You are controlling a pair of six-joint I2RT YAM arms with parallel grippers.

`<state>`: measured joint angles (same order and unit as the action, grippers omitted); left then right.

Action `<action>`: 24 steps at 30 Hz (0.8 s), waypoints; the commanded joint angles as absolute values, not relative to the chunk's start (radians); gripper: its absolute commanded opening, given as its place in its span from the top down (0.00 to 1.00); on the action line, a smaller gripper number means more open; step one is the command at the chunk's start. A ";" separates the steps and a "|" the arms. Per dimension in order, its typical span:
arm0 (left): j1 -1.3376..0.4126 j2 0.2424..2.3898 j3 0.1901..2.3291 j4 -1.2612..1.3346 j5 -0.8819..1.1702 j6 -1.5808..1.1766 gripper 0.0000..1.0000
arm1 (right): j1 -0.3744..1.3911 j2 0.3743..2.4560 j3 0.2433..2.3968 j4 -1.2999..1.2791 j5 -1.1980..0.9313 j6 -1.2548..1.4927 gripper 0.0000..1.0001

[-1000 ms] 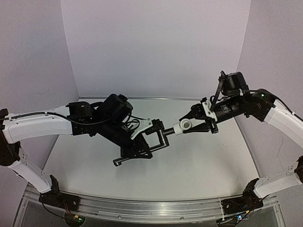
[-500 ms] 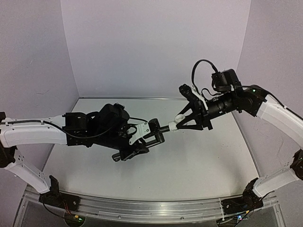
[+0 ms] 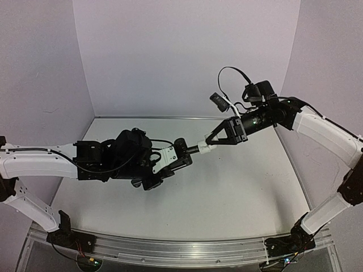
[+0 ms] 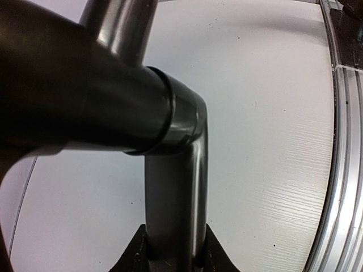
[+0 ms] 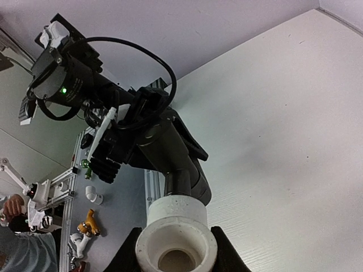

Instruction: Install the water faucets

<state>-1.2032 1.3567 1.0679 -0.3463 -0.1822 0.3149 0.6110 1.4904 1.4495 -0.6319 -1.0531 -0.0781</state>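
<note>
At the bottom of the top view, an aluminium rail [image 3: 170,249] runs along the near edge of the white table [image 3: 238,198]. From the lower left, the left arm [image 3: 39,161] stretches low and nearly level toward the frame's centre. The left gripper [image 3: 177,156] is clamped on the black L-shaped pipe [image 3: 194,150]. In its wrist view, 2 fingers [image 4: 139,255] press the pipe's straight leg under the bend. The pipe's end meets the white fitting [image 3: 205,148], held in the air above the table at centre frame. The right gripper [image 3: 214,141] is clamped around that fitting, 1 finger on each side. The right arm [image 3: 323,130] rises from the lower right, bends near the right edge and reaches down-left.
</note>
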 commanded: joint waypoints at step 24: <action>-1.055 1.363 1.244 -0.428 0.570 -0.058 1.00 | 0.614 1.201 1.441 -0.638 -0.816 -1.372 0.02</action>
<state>-1.0632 1.3773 1.1427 -0.4964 0.3723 -0.0090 0.6055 1.2371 1.5010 -0.6173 -0.8309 -1.0544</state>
